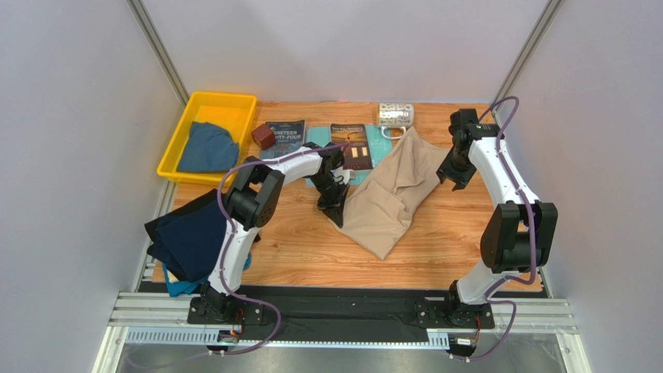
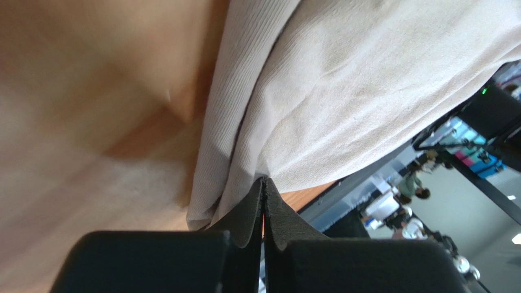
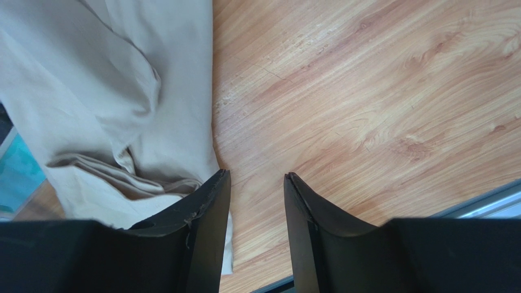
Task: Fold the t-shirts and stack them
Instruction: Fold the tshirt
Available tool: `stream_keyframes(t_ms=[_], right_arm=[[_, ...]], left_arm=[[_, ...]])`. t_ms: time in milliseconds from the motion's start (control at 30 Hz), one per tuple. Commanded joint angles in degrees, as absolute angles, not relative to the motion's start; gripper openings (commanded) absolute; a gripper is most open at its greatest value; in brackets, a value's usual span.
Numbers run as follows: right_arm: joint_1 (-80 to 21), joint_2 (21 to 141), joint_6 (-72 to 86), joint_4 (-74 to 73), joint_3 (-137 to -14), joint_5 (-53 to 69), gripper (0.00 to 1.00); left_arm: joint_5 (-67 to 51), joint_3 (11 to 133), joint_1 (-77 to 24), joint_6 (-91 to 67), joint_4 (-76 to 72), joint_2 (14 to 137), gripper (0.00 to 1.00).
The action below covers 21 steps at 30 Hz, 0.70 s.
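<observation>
A large beige t-shirt point(image 1: 393, 193) lies crumpled on the wooden table, slanting from the back middle toward the front. My left gripper point(image 1: 333, 203) is shut on its left edge; the left wrist view shows the closed fingers pinching the beige cloth point(image 2: 342, 104). My right gripper point(image 1: 454, 177) is open and empty just right of the shirt, over bare wood; the shirt point(image 3: 104, 104) lies beside its left finger. A dark navy t-shirt point(image 1: 189, 235) hangs over the table's front left edge, with teal cloth point(image 1: 180, 286) under it. A dusty blue t-shirt point(image 1: 206, 148) lies in the yellow bin.
A yellow bin point(image 1: 173, 152) stands at the back left. Along the back edge lie a small brown block point(image 1: 263, 137), two books point(image 1: 284, 137) point(image 1: 349, 144) on a light-teal board point(image 1: 377, 140), and a white patterned mug point(image 1: 396, 114). Grey walls enclose the table.
</observation>
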State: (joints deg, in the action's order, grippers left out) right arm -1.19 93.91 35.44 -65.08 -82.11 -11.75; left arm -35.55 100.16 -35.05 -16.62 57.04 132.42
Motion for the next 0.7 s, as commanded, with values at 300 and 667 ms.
stream_keyframes(t_ms=[300,667], right_arm=[[-1.8,97.1,35.0,-63.9,-84.6,-3.8,0.39],[-4.7,88.7,28.2,-67.5,-74.5,2.5,0.47]], left_arm=[[-37.0,80.6,-39.9,-9.8,54.3,119.7,0.0],[-23.0,94.5,-39.3,-13.0,61.1,109.3,0.34]])
